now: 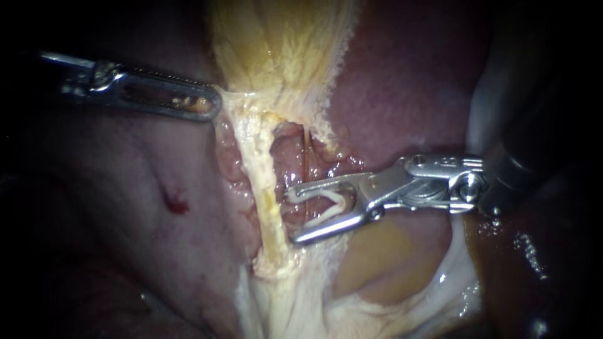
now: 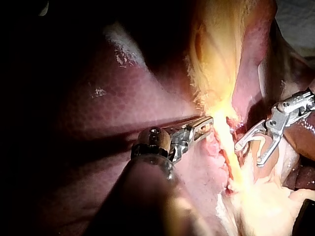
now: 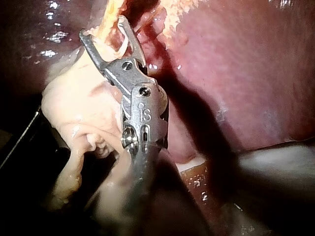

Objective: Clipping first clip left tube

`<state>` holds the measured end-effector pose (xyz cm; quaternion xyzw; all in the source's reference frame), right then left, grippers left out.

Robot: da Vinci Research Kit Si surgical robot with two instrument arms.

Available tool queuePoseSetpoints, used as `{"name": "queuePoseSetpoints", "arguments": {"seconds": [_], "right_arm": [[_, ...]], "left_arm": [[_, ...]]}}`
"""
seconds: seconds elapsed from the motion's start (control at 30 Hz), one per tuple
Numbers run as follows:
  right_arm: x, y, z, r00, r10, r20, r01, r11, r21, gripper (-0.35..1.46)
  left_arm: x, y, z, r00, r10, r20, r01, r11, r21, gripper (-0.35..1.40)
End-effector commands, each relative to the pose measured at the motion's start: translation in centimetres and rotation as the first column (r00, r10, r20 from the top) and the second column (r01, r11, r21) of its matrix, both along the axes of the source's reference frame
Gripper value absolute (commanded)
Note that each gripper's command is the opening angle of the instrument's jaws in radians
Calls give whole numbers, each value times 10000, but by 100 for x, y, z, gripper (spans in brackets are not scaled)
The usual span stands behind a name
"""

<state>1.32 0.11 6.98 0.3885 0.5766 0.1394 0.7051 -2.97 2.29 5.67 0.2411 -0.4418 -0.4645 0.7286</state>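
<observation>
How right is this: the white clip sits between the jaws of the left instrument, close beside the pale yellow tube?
Wrong instrument. The white clip sits between the jaws of the right instrument, close beside the pale yellow tube, as the endoscope view shows.

Overall level: dim; the endoscope view is lit in a central pool and falls to black at left and right.
Brightest area: the pale yellow tube and the pale tissue at its foot, under direct light, nearly washed out in the left wrist view (image 2: 216,54).
Shadows: the right instrument (image 3: 103,27) throws a dark band on the liver (image 3: 236,59) beside it; the near shaft of the left instrument (image 2: 209,122) is unlit.
Glare: highlights on the right instrument's metal (image 1: 295,215) and the white clip (image 1: 326,207); wet glints at far right.
</observation>
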Motion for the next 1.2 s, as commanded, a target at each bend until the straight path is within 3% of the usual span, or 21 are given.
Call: {"name": "queuePoseSetpoints", "arguments": {"seconds": [0.03, 0.97, 1.2], "right_arm": [[1, -1, 2, 10000, -8, 2, 8, 10000, -6, 48], [24, -16, 26, 10000, 30, 75, -28, 9998, -185, 49], [18, -13, 40, 9999, 45, 94, -43, 9998, -217, 50]], "left_arm": [[0, 0, 0, 10000, -6, -11, 6, 10000, -2, -35], [-1, 0, 0, 10000, -11, -14, 11, 10000, -2, -35], [-1, 0, -1, 10000, -13, -15, 13, 10000, -1, -35]]}}
